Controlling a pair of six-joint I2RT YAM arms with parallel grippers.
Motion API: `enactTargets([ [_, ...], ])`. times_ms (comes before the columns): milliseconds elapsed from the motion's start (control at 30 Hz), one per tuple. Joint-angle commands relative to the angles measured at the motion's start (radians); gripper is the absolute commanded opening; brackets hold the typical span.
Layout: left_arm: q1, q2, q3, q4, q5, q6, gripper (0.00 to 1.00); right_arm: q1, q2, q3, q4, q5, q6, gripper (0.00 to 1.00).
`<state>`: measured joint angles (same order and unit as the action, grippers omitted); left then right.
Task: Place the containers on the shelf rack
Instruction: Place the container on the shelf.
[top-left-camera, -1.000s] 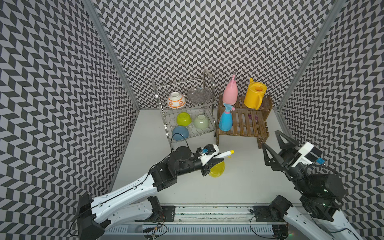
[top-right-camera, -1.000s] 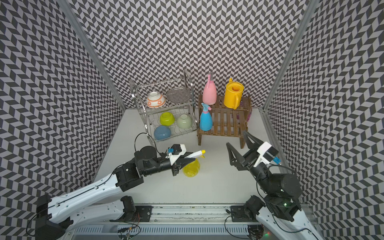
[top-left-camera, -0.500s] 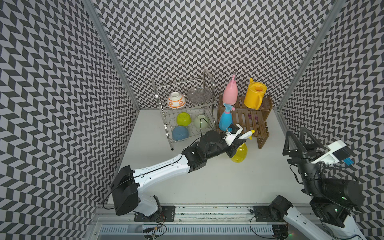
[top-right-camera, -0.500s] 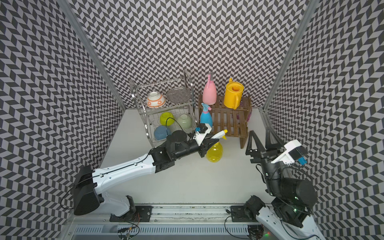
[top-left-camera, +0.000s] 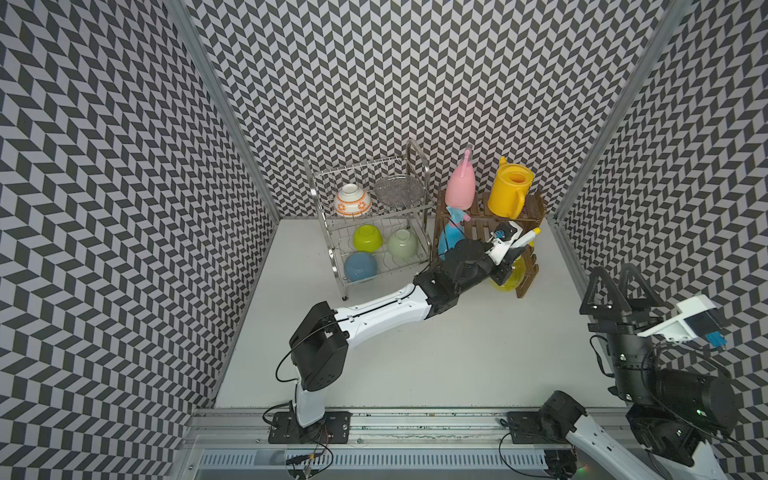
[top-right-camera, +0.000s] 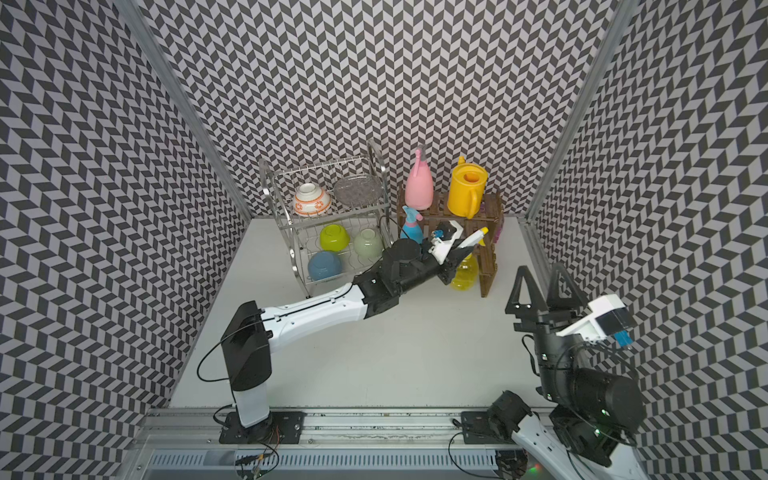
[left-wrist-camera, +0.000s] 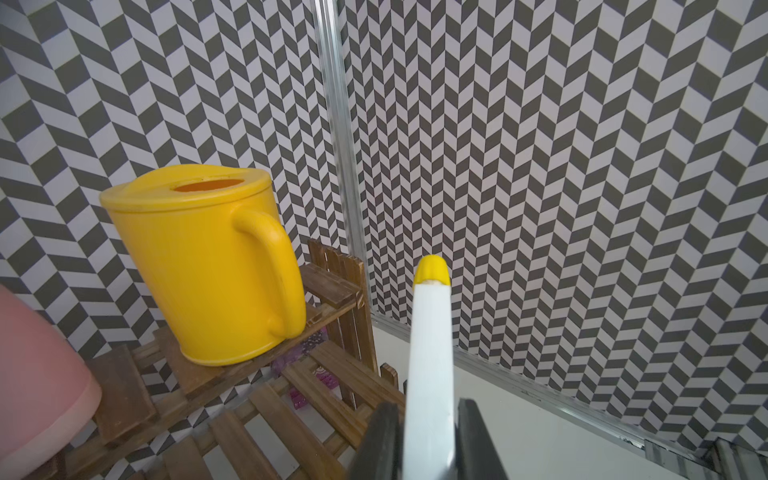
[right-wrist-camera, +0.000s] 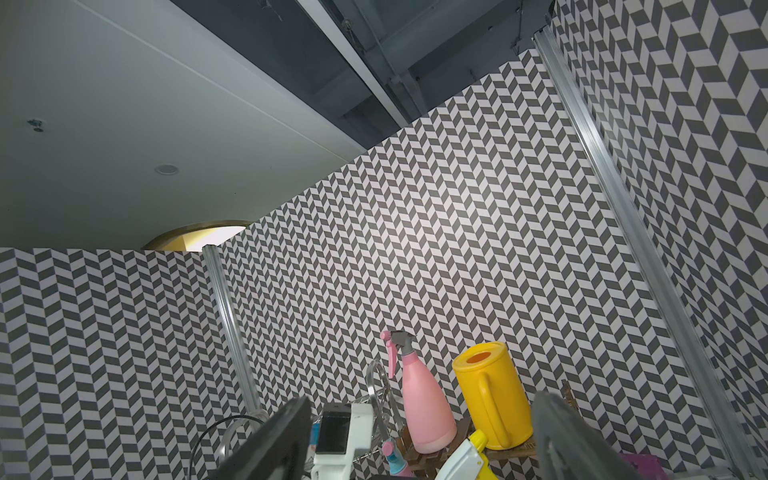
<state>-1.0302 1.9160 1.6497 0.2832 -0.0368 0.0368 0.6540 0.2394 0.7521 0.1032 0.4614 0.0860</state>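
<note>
Inside left claw (left-wrist-camera: 428, 413), yellow bottle's sprayer (left-wrist-camera: 430, 332)

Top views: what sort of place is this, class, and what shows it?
Likely a robot test cell, not a kitchen: chevron-patterned walls box in a white table, and a robot arm is bolted to a metal rail.

watering can (top-left-camera: 508, 195), pink bottle (top-left-camera: 460, 191) crowd shelf rack (top-left-camera: 536, 206) top, lower slats (left-wrist-camera: 266, 411) hold blue bottle
</note>
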Motion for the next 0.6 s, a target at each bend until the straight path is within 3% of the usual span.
enactTargets([
  [0, 0.015, 0.039, 0.085, 0.038, -0.001, 0.045, 0.0, 0.001, -0.022, -0.005, 0.008, 0.022, -0.02, 0.86],
  [267, 0.1, 0.147, 0.231, -0.029, 0.244, 0.072, 0.0, 0.001, -0.042, -0.012, 0.005, 0.029, -0.032, 0.86],
  [400, 0.13, 0.205, 0.35, -0.13, 0.28, 0.074, 0.0, 0.001, -0.041, -0.014, 0.006, 0.028, -0.036, 0.87],
  [567, 0.147, 0.23, 0.376, -0.133, 0.275, 0.081, 0.0, 0.001, -0.042, -0.014, 0.002, 0.028, -0.036, 0.87],
])
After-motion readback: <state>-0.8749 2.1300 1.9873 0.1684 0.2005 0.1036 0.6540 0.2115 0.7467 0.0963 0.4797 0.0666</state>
